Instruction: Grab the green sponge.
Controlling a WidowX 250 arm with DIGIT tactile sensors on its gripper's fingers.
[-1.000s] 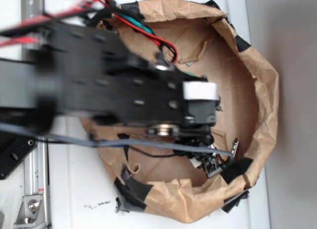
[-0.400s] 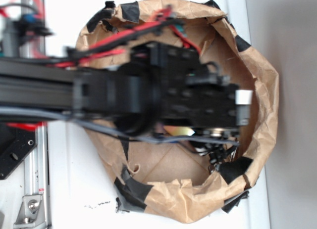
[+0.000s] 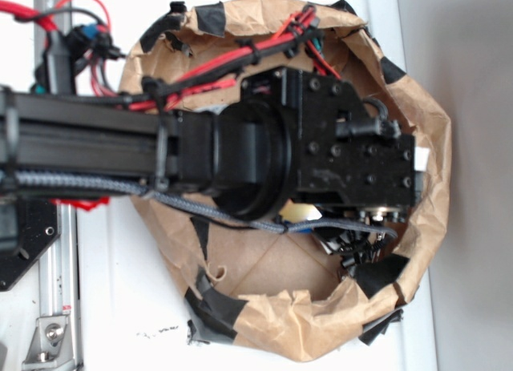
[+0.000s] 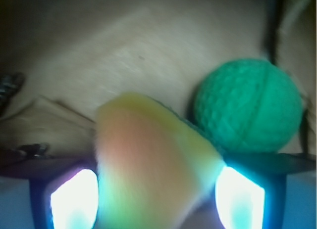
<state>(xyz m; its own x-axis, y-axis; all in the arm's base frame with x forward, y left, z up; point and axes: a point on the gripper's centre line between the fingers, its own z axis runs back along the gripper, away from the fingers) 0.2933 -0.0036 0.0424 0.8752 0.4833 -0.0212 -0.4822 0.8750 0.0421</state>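
Looking through the wrist camera, the green sponge [image 4: 153, 164] is seen very close up, blurry and mostly yellow, with a thin dark green edge along its upper right side. It sits right between the two glowing pads [image 4: 74, 202] of the claw [image 4: 156, 199]. The pads look close to both sides of the sponge, but it cannot be told whether the sponge is truly squeezed or only sitting between them. A round green ball [image 4: 247, 106] lies just beside the sponge, up and to the right, on the brown floor of the paper bowl [image 3: 429, 147].

From the outside camera, the black arm [image 3: 240, 159] is seen reaching into the paper bowl, which rests on the white desk [image 3: 120, 307]. The claw itself is hidden under the arm there. Only a small yellow bit [image 3: 295, 214] peeks out below the arm, and that may be the sponge.

A few things could go wrong. The sponge is soft, so it could be pinched only at a corner and slip out when lifted. The ball is very near, so it could be bumped and rolled, or caught by one pad. The bowl wall is close to the arm, and the red wires [image 3: 232, 54] could snag on it.
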